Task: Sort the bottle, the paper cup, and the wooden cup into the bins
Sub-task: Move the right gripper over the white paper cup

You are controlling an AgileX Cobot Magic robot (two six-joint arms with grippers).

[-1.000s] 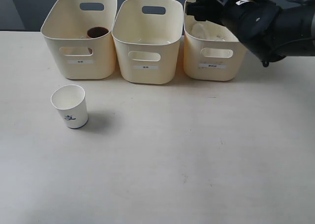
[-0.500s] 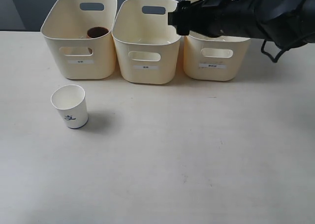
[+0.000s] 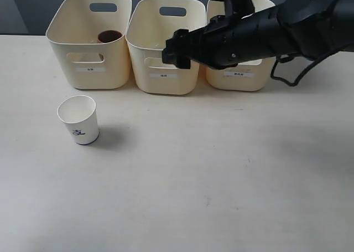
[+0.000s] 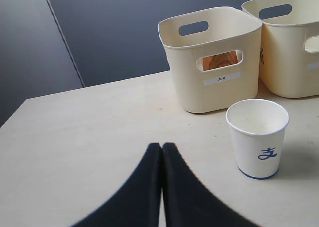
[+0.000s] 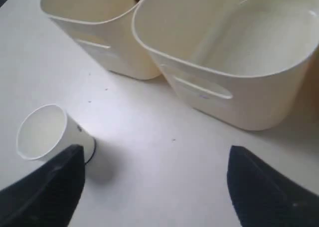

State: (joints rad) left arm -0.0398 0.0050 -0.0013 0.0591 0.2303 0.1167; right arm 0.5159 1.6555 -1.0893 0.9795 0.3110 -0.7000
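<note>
The white paper cup [image 3: 79, 119] stands upright on the table in front of the left bin [image 3: 88, 69]. It also shows in the left wrist view as the paper cup [image 4: 258, 137] and in the right wrist view as the paper cup [image 5: 42, 132]. The wooden cup [image 3: 109, 37] sits inside the left bin and is visible through the handle cutout as the wooden cup [image 4: 219, 61]. The bottle is out of view. My right gripper [image 3: 176, 50] hovers open over the middle bin [image 3: 165, 77], with empty jaws [image 5: 154, 162]. My left gripper [image 4: 162, 147] is shut and empty, held well above the table.
The right arm reaches across and hides most of the right bin [image 3: 243, 77]. The three bins stand in a row at the back of the pale table [image 3: 193, 169]. A dark wall rises behind the table's far edge.
The right arm has swung left and lower, from above the right bin to over the front of the middle bin. The cups and the bins have not moved.
</note>
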